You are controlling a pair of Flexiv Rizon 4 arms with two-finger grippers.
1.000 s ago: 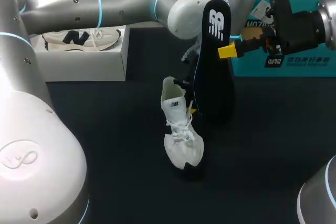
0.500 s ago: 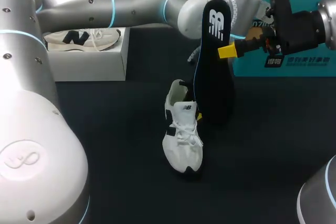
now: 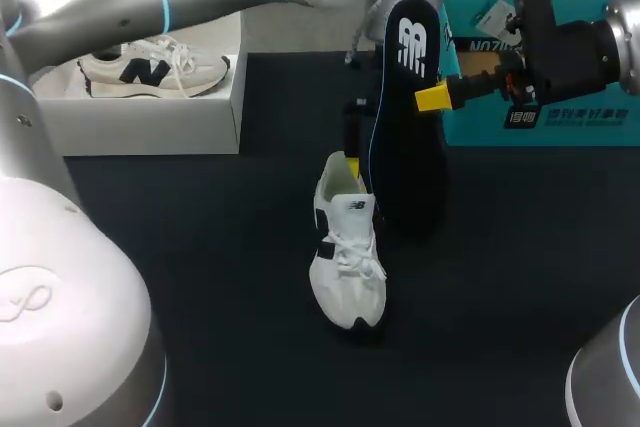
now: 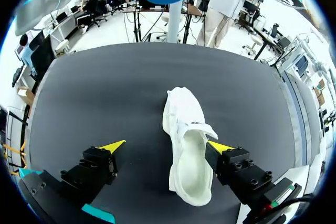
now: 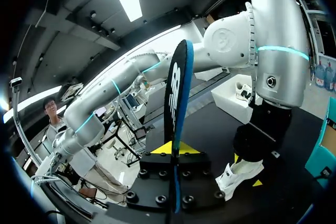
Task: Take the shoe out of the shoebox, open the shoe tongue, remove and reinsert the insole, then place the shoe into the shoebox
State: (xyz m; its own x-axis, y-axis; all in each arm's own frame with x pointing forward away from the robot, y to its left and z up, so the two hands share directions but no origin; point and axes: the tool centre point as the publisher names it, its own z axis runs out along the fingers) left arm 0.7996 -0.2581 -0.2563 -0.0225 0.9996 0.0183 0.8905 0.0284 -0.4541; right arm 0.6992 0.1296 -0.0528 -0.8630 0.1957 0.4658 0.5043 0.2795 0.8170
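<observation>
Shoe unboxed; insole removed, clamped in right gripper; left gripper spread, empty; reinsertion, reboxing outstanding.

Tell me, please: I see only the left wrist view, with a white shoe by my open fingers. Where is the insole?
Observer: The right gripper holds the black insole upright, high above the table.
Operator: Where is the shoebox?
Observer: The white shoebox sits at the table's far left, with another shoe inside.
Operator: Do both right fingers touch the insole?
Observer: Yes; the right wrist view shows it edge-on between both yellow tips.
</observation>
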